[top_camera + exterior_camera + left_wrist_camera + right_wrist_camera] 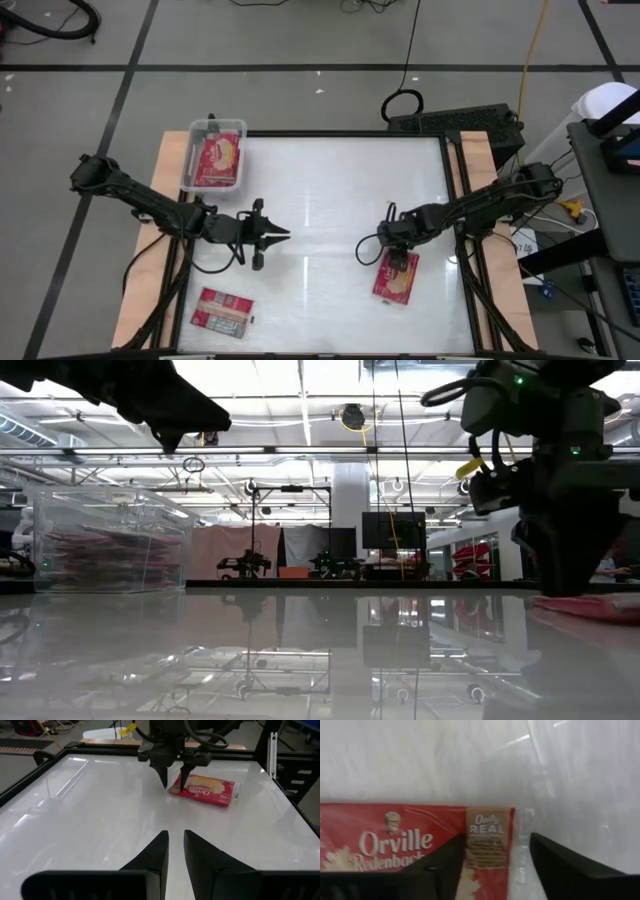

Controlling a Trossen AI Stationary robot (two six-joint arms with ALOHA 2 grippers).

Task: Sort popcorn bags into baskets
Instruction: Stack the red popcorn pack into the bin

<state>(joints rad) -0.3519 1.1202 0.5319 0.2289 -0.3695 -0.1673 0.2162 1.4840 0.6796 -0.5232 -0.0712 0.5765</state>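
Right gripper (397,262) was at about 4 o'clock on the table (330,190), pointed down at the far end of a red popcorn bag (396,278). Its fingers stood spread and straddled the bag's sealed end in the right wrist view, not closed on it; whether they touched the film could not be told. Left gripper (275,236) hovered near 9 o'clock, fingers close together with a slim gap, holding nothing. Clear basket (213,153) sat at 10 o'clock with at least one bag in it. Another bag (222,311) lay flat at 7 o'clock. Bag looked light, flat and floppy, with glossy film, likely slippery on the shiny table. Best hold was probably across the short sealed end or a long edge, pinching deep since it may sag or slide.
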